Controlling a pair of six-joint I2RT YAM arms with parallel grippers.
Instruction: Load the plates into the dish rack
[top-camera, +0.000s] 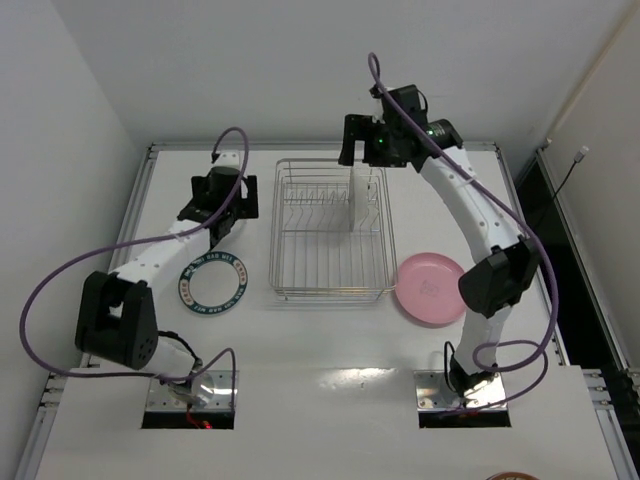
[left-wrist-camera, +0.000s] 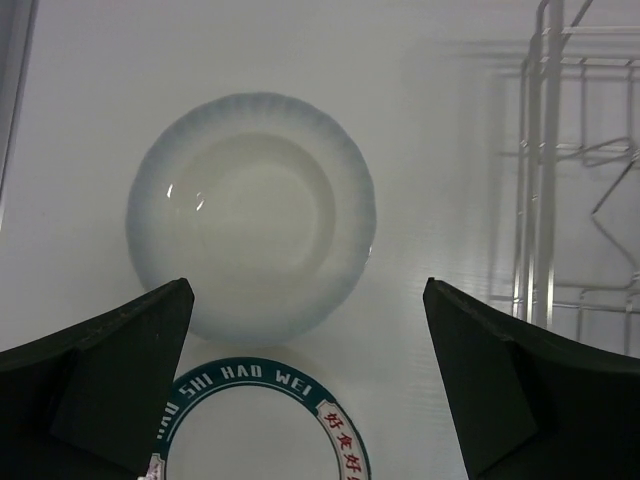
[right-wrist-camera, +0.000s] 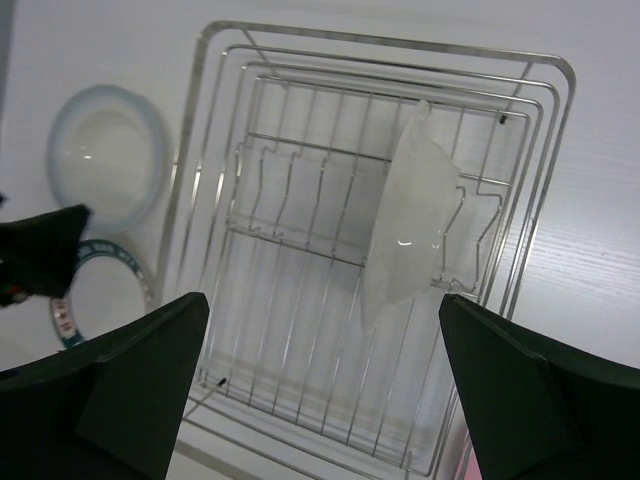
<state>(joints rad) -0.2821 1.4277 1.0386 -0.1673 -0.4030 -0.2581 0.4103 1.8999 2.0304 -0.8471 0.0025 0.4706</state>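
Hovering with jaws spread, nothing gripped.
Right gripper (right-wrist-camera: 322, 300) over dish rack (top-camera: 330, 295), upright white plate (right-wrist-camera: 410, 220) at its 2 o'clock; left gripper (left-wrist-camera: 308, 290) over flat white plate (left-wrist-camera: 250, 215); lettered plate (top-camera: 215, 284) 8 o'clock, pink plate (top-camera: 428, 288) 4 o'clock.

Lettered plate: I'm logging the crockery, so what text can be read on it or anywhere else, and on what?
"SHI HAO WEI": white letters on the dark rim of the lettered plate, left wrist view.
Red Chinese characters on the same rim: too blurred to read.
Pink plate: faint mark, unreadable.
No other text shows.
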